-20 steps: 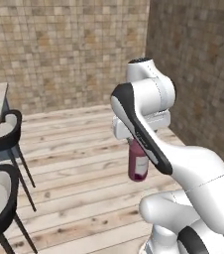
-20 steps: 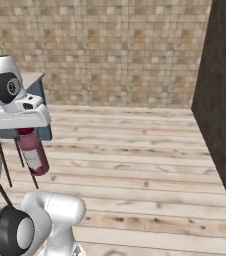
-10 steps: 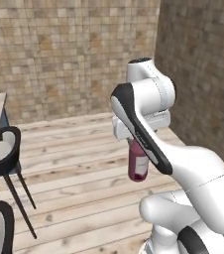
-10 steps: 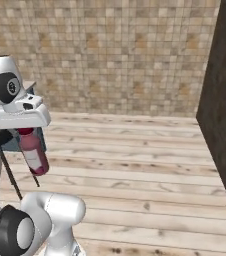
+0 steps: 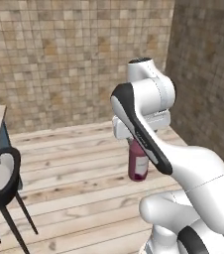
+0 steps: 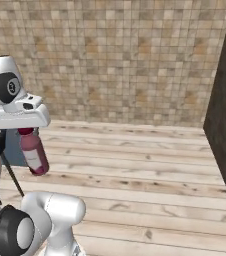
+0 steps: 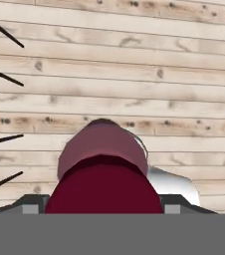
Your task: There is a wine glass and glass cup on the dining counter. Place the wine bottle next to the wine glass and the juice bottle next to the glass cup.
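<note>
camera swung right (chair (image 5: 2, 181) slid left); gripper (image 6: 26, 131) still clenches hanging juice bottle (image 6: 33, 151).

Maroon juice bottle (image 5: 138, 166), white label, dark red cap

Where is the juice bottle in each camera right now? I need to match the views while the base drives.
Left base view: juice bottle hangs right of centre, under the wrist, partly behind the white forearm.
Right base view: juice bottle at left, hanging tilted below the pincer.
Hand view: juice bottle at bottom centre, seen cap-first.
Shared landmark: the pale plank floor beneath it.
</note>
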